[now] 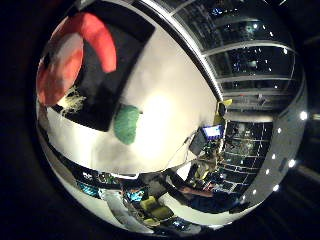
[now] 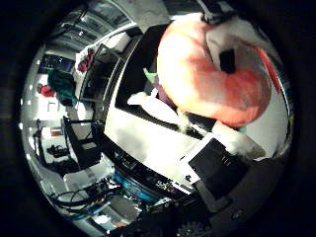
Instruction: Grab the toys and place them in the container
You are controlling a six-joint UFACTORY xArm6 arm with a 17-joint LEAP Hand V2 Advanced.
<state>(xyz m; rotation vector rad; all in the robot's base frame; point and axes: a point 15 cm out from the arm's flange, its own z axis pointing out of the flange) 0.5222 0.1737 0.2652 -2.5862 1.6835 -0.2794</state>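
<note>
thumb side palm view is showing the hand (image 2: 232,59) curling its white fingers (image 2: 232,32) around an orange plush toy (image 2: 197,84), hanging right against the palm over the black container (image 1: 107,85); a green toy (image 1: 126,123) is lying just beside that container on the white table (image 1: 165,100).
</note>
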